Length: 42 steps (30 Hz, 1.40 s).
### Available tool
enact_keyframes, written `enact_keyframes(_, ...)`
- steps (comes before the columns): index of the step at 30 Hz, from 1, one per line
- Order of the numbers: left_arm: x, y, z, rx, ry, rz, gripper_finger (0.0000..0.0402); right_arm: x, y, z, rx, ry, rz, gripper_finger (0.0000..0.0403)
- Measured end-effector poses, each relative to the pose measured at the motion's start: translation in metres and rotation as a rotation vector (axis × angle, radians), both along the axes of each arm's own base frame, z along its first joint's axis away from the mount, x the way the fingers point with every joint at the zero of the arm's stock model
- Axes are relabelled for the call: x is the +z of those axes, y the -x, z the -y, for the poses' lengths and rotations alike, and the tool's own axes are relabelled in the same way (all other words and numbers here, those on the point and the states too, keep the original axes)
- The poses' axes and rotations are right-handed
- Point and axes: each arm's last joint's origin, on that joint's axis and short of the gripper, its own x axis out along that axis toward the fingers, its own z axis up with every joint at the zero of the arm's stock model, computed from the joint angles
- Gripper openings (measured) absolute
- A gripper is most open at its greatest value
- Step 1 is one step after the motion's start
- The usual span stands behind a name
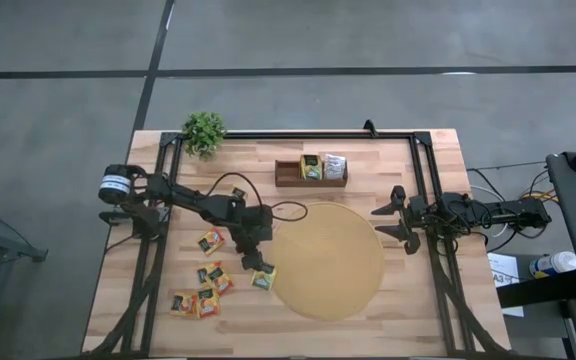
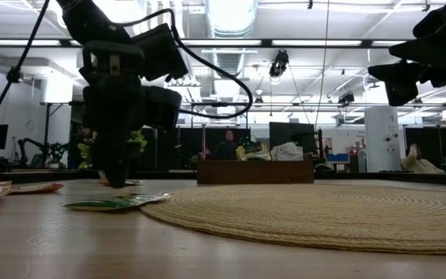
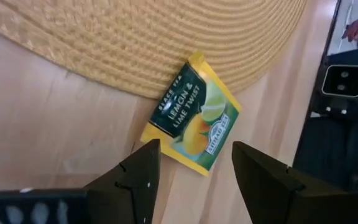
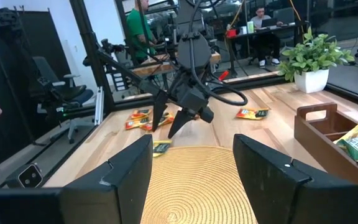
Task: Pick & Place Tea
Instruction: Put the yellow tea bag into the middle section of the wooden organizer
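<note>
Both dark fingers point(image 3: 135, 186) of the left gripper point(image 1: 255, 262) fill the bottom of the left wrist view, spread wide and empty, just above a yellow-green tea sachet point(image 3: 191, 114) touching the round mat's point(image 1: 353, 290) left edge. Lower left of the high view, other sachets point(image 1: 201, 294) lie scattered. At right, the right gripper point(image 1: 396, 221) waits open above the table point(image 1: 438, 310). Upper centre, the wooden tray point(image 1: 288, 181) holds two sachets point(image 1: 322, 166).
</note>
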Motion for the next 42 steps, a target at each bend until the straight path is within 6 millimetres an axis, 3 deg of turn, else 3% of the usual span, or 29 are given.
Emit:
enact_keyframes(29,-0.009,-0.001,-0.003,0.04,-0.103,-0.029,0.0194,0.0,0.0,0.0,0.0,0.0,0.0,0.0221)
enact_keyframes(42,-0.013,-0.003,0.006,0.013,-0.086,-0.025,0.0151,0.0,0.0,0.0,0.0,0.0,0.0,0.0221)
